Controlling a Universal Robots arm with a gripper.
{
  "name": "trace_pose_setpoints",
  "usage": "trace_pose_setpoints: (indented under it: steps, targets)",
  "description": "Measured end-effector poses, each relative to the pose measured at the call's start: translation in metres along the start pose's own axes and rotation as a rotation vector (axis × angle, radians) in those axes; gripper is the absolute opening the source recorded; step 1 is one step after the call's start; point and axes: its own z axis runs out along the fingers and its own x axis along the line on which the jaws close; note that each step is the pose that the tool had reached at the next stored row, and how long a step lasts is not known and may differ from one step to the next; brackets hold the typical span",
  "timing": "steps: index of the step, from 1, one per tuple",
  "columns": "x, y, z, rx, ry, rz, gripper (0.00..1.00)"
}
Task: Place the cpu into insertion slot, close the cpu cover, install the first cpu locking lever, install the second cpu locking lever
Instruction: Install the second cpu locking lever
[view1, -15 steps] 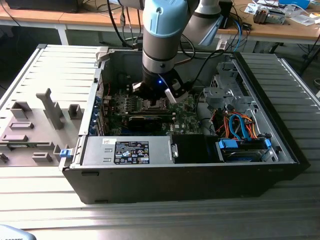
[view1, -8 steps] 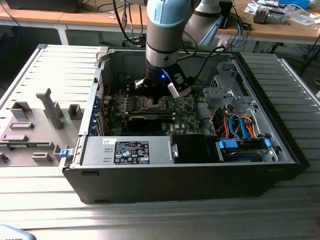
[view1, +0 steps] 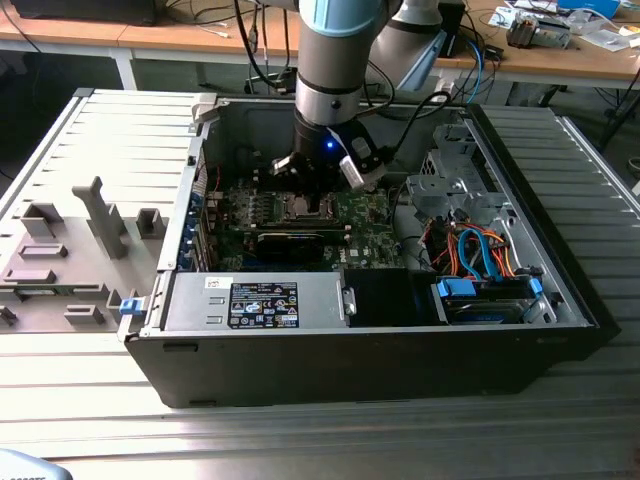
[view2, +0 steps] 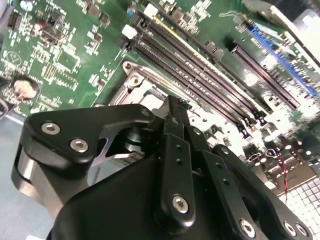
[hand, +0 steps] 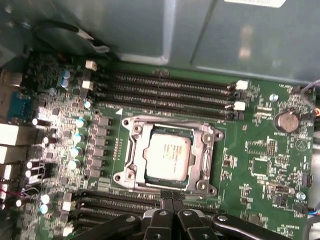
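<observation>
Chip (hand: 169, 157) sits flat in its socket (hand: 134, 131), silvery top up, square with the frame. So the first step looks done, as far as I can judge.

Cover (hand: 202, 155) appears down around the chip, its window framing the metal top; I judge that step done or nearly so. Levers: I cannot make out either one clearly, nor whether they are latched. I reckon those two steps are left.

Landmark is the socket on the green board (hand: 260, 160). Rows of long black memory slots (hand: 165, 92) run along two opposite sides of it. A coin battery (hand: 286, 121) lies well apart from it, past one end of the far rows.

My gripper (hand: 171, 202) hangs just beside the socket's edge, on the side of the nearer slot rows, tips close together and holding nothing. In the second wrist view the fingers (view2: 176, 125) point down at the socket rim. In the exterior view my gripper (view1: 312, 190) is low inside the computer case (view1: 400, 350), over the board.
</observation>
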Motion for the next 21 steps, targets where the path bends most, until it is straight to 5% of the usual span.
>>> trace_pose_setpoints:
  steps: [3, 4, 6, 9, 12, 13, 17, 19, 20, 21]
  targets:
    - [-0.0021, 0.0061, 0.0001, 0.0458, 0.008, 0.001, 0.11]
    - [-0.0032, 0.0096, 0.0002, 0.071, 0.0124, 0.002, 0.11]
    - [-0.0046, 0.014, 0.0003, 0.1002, 0.0175, 0.003, 0.11]
    - [-0.008, 0.0252, 0.0003, 0.1711, 0.0297, 0.005, 0.11]
    - [-0.0103, 0.0327, 0.0002, 0.2164, 0.038, 0.006, 0.11]
    - [-0.0114, 0.0366, 0.0002, 0.2377, 0.0418, 0.007, 0.11]
    - [-0.0133, 0.0448, -0.0016, 0.292, 0.0503, 0.008, 0.11]
    - [-0.0135, 0.0474, -0.0076, 0.3273, 0.0556, 0.009, 0.11]
    - [-0.0136, 0.0485, -0.0112, 0.3357, 0.0567, 0.01, 0.11]
    - [-0.0137, 0.0491, -0.0113, 0.3354, 0.0569, 0.01, 0.11]
